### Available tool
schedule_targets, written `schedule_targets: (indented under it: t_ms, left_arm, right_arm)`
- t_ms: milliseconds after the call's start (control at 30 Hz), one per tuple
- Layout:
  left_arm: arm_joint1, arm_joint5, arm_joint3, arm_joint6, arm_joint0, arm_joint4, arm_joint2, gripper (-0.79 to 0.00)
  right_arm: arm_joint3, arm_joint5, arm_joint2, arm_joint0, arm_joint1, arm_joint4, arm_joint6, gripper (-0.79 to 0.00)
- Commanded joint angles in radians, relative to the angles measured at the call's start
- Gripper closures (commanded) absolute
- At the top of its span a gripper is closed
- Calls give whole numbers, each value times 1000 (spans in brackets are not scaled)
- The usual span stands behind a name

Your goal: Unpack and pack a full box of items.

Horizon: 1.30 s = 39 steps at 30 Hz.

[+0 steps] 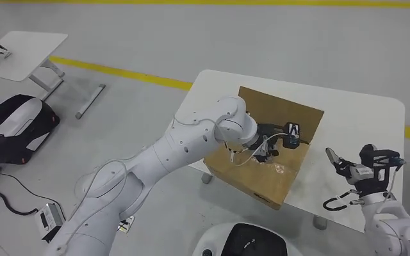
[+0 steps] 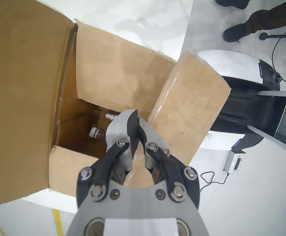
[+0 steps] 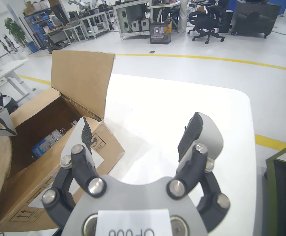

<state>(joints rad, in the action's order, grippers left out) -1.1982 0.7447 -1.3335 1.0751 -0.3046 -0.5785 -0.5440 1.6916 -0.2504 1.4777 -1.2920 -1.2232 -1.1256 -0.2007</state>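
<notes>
Here, closest to the left wrist camera: left gripper (image 2: 136,116), fingers drawn almost together, a thin slit left between the black pads and a glint of blue in it; impossible to tell whether pinching anything. White label (image 2: 138,225) stuck on the wrist plate, blank where visible. Poised at the mouth of the open cardboard box (image 2: 111,73), just beside a flap (image 2: 192,100) streaked with clear tape. Deeper down, on the box floor: a white-capped bottle (image 2: 96,132) lying on its side, and a second bottle (image 2: 110,116) partly hidden behind the fingers.

Next, right gripper (image 3: 143,125), spread wide and holding nothing, hanging above the bare white table (image 3: 167,105), near the box corner but apart from it. Printed label (image 3: 131,222) on its plate, cut off at the edge. On the box's outer wall, black handling symbols (image 3: 97,140) and arrow marks (image 3: 22,213). Inside, a blue-labelled bottle (image 3: 44,143) on its side, print too small to read.

From above: cardboard box (image 1: 282,182) on the near left part of the table (image 1: 359,121), left gripper (image 1: 274,150) above the edge of the opening, right gripper (image 1: 334,180) off to the right of the box.

Farther back: yellow floor line (image 3: 201,57), then workbenches (image 3: 138,17) and office chairs (image 3: 207,24).
</notes>
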Motion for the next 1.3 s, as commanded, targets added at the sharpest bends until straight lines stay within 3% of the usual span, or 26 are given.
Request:
schedule_targets:
  t_ms: [0,300,333,367,400,433,600,667,833,900,1000,1033,1100,1167,1267]
  left_arm:
    - [4,0,-6,-1,-2,-2,-8,0]
    - [15,-16,-37,-12,-14,-21,-36,-22]
    - [16,-24,-40,-15,-14,-19,-41,-308]
    - [17,-30,-44,-14,-16,-21,-44,-446]
    - [19,-32,-49,-12,-17,-19,-47,-730]
    - [20,-32,-53,-10,-19,-18,-51,-785]
    - [31,-33,-75,6,-31,-7,-70,-785]
    - [35,-36,-84,11,-37,0,-80,-785]
    - [45,-30,-104,24,-49,28,-97,-785]
    - [47,-29,-108,29,-53,39,-100,-785]
    - [50,-33,-105,34,-56,71,-97,-785]
    - [50,-34,-103,34,-55,86,-93,-785]
    - [51,-36,-99,36,-50,105,-77,-785]
    - [51,-35,-90,35,-44,124,-56,-785]
    - [46,-32,-72,32,-27,126,-19,-785]
  right_arm:
    - [-32,-23,-6,25,-1,36,-6,-785]
    - [-186,-146,-59,171,-7,166,-57,-785]
    - [-205,-155,-69,189,-8,176,-64,-785]
    - [-223,-160,-79,209,-9,174,-72,-785]
    - [-241,-165,-92,228,-10,167,-80,-782]
    - [-259,-172,-106,247,-12,169,-84,-760]
    - [-364,-177,-180,342,-25,156,-96,-643]
    - [-407,-185,-211,379,-31,152,-94,-520]
    - [-516,-202,-274,457,-47,153,-81,-514]
    - [-550,-207,-292,479,-53,156,-70,-570]
    - [-590,-213,-313,506,-59,157,-55,-517]
    - [-602,-215,-318,513,-61,158,-50,-471]
    - [-623,-218,-326,528,-65,162,-42,-305]
    - [-639,-216,-334,541,-68,159,-33,-34]
    - [-657,-217,-343,557,-71,157,-20,0]
